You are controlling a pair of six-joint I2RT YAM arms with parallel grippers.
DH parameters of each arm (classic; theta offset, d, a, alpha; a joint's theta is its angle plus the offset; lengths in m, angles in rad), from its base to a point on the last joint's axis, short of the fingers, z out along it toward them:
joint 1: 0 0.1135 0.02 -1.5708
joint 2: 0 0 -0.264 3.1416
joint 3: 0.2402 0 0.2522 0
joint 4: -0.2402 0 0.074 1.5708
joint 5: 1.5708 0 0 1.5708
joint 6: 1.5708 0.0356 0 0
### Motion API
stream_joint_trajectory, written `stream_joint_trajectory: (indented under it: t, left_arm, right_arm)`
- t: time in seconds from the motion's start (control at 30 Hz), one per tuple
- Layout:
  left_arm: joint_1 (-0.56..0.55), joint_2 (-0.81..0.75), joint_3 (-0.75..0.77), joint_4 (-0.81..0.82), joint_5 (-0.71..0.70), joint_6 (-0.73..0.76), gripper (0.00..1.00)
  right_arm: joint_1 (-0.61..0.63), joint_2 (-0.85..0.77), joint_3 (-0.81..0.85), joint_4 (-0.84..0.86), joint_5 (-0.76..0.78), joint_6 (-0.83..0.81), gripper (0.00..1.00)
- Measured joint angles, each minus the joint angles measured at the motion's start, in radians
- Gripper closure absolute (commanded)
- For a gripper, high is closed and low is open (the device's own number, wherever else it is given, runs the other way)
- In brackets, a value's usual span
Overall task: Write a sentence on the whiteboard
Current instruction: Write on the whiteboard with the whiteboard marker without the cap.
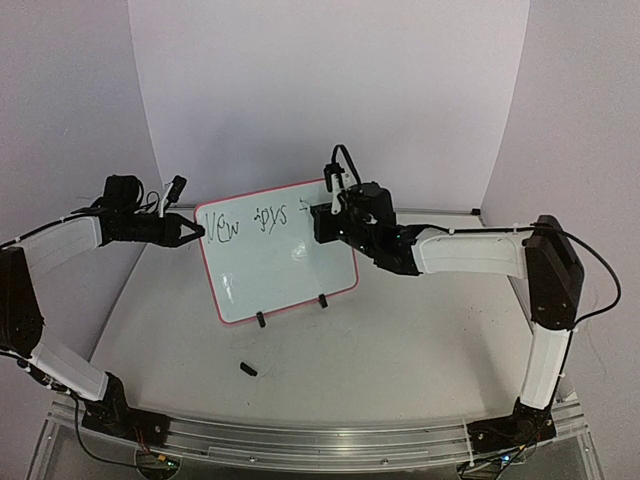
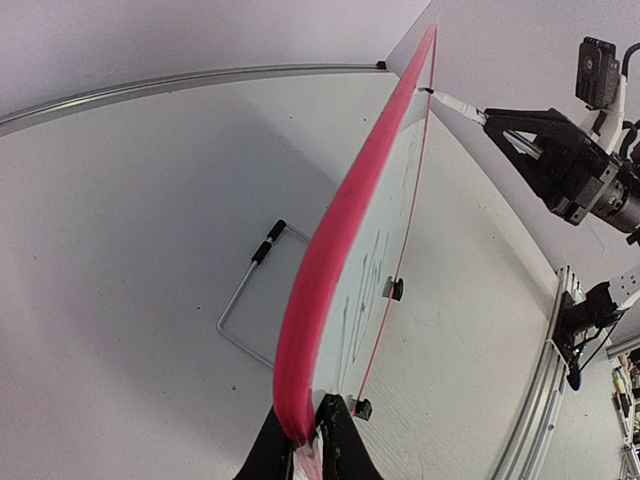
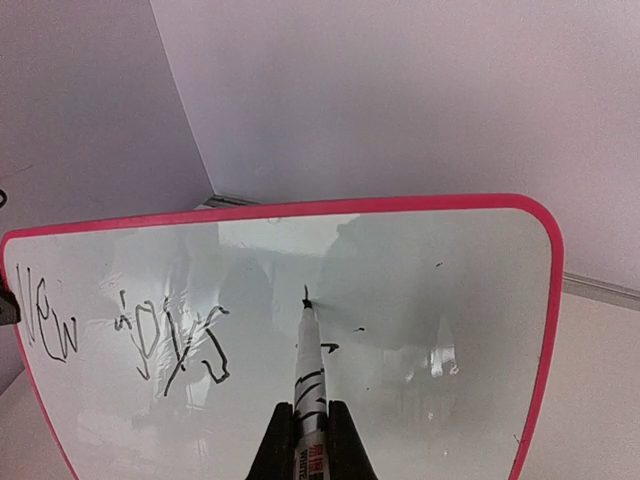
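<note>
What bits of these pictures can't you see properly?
- Top view: the right claw covers the sentence past its second word on the whiteboard.
- Left wrist view: whiteboard nearly edge-on, writing too squashed to read.
- Right wrist view: the bottom edge cuts off the whiteboard's lower part.
- Top view: small black thing on the table, too small to name.

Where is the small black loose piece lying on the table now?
In the top view, the small black piece lies on the white table, in front of the pink-rimmed whiteboard's left foot, left of centre.
</note>
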Motion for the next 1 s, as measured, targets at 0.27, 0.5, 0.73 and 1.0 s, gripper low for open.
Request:
stream_joint_trajectory:
  t: [0.27,0.5,0.73,1.0]
  left_arm:
    - [0.000,0.000,0.000,-0.004,0.000,0.000,1.00]
    - [0.000,0.005,0.000,-0.004,0.000,0.000,1.00]
    - [0.000,0.005,0.000,-0.011,0.000,-0.001,1.00]
    - [0.000,0.005,0.000,-0.013,0.000,-0.001,1.00]
  right_arm:
    - [0.000,0.001,-0.007,-0.007,0.009,0.009,1.00]
    - [0.000,0.001,-0.047,-0.007,0.008,0.031,1.00]
    - [0.000,0.000,-0.071,-0.007,0.010,0.041,1.00]
    - [0.001,-0.001,-0.071,-0.010,0.051,0.041,1.00]
